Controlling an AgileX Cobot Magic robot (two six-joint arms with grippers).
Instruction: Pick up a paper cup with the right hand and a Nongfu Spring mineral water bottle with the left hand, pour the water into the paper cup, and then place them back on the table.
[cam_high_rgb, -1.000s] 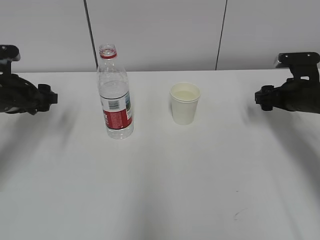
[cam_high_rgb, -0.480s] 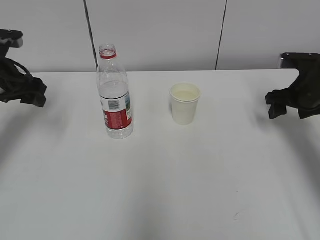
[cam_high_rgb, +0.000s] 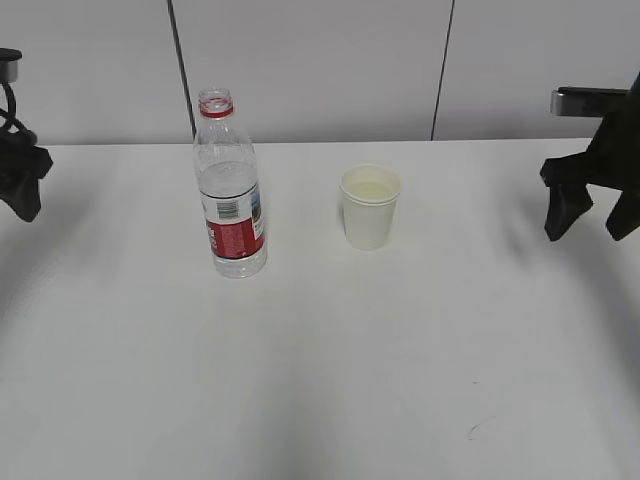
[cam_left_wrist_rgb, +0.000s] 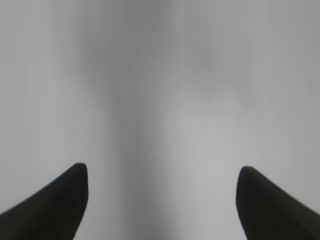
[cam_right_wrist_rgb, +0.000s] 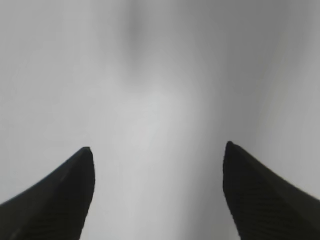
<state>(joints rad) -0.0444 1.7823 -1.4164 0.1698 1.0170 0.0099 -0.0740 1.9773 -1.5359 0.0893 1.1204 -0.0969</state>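
Both pincers, left (cam_left_wrist_rgb: 160, 200) and right (cam_right_wrist_rgb: 157, 190), gape empty; bottle (cam_high_rgb: 230, 190) and cup (cam_high_rgb: 370, 207) apparently stand unobstructed.

The left hand (cam_high_rgb: 20, 180) hangs at the far left edge with its black fingers (cam_left_wrist_rgb: 55, 205) pointing down and spread wide with nothing between them, while the right hand (cam_high_rgb: 592, 208) hangs at the far right edge, its fingers (cam_right_wrist_rgb: 60, 195) likewise pointing down, parted and empty.

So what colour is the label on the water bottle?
Red and white, on the bottle's label; the exterior view shows it best.
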